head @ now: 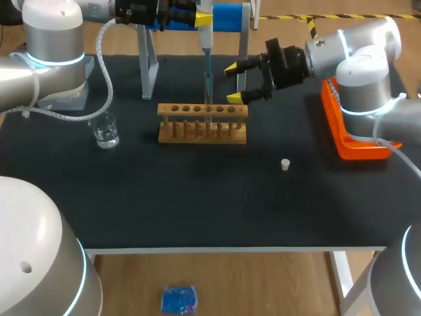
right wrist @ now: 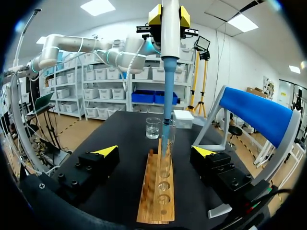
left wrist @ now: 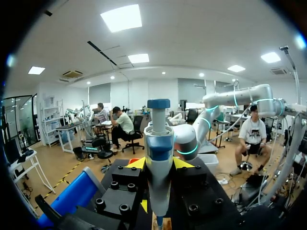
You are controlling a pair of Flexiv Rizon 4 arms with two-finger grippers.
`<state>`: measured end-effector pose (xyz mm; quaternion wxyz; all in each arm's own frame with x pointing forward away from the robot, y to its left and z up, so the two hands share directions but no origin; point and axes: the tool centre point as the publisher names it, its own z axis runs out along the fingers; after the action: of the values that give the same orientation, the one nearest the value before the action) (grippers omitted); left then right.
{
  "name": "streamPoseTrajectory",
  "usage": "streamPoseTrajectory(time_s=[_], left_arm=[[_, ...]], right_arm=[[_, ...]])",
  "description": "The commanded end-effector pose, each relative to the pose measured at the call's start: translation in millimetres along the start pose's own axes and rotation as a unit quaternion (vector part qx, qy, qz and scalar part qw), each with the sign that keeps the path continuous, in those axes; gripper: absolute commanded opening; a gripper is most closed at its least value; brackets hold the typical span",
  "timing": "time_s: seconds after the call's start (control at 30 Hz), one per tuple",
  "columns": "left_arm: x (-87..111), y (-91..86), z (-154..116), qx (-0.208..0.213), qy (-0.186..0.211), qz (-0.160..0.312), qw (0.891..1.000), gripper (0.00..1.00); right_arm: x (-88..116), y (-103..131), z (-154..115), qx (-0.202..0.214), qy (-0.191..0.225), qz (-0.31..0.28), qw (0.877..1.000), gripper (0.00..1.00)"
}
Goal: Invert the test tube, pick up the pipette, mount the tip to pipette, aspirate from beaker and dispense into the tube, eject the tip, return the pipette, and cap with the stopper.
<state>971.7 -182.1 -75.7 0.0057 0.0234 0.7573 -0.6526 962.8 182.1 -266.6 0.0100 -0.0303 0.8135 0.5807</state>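
My left gripper (head: 201,18) is shut on the white and blue pipette (left wrist: 158,158), holding it upright above the wooden rack (head: 202,124). The pipette's blue tip (right wrist: 167,96) reaches down into the mouth of the clear test tube (right wrist: 168,139), which stands in the rack. Open and empty, my right gripper (head: 237,82) hangs just behind the rack's right end; in its wrist view the rack (right wrist: 157,191) runs out between the yellow fingertips (right wrist: 106,150). The glass beaker (head: 105,130) with liquid stands left of the rack. A small white stopper (head: 285,164) lies on the mat to the front right.
The pipette stand (head: 230,16), blue on top with grey legs (head: 148,66), rises behind the rack. An orange tray (head: 355,141) sits at the table's right edge under my right arm. The black mat (head: 197,197) spreads in front of the rack.
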Motion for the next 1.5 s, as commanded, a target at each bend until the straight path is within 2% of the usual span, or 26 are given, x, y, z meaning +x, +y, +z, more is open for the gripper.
streamPoseTrajectory(time_s=[0.03, 1.5], left_arm=[[2.8, -3.9, 1.4, -0.001, -0.005, 0.003, 1.0, 0.0], [2.0, -25.9, -1.9, -0.011, -0.01, 0.019, 1.0, 0.0]], right_arm=[[-0.2, -0.5, -0.2, 0.0, 0.001, 0.0, 1.0, 1.0], [-0.2, -0.5, -0.2, 0.0, 0.001, 0.0, 1.0, 1.0]])
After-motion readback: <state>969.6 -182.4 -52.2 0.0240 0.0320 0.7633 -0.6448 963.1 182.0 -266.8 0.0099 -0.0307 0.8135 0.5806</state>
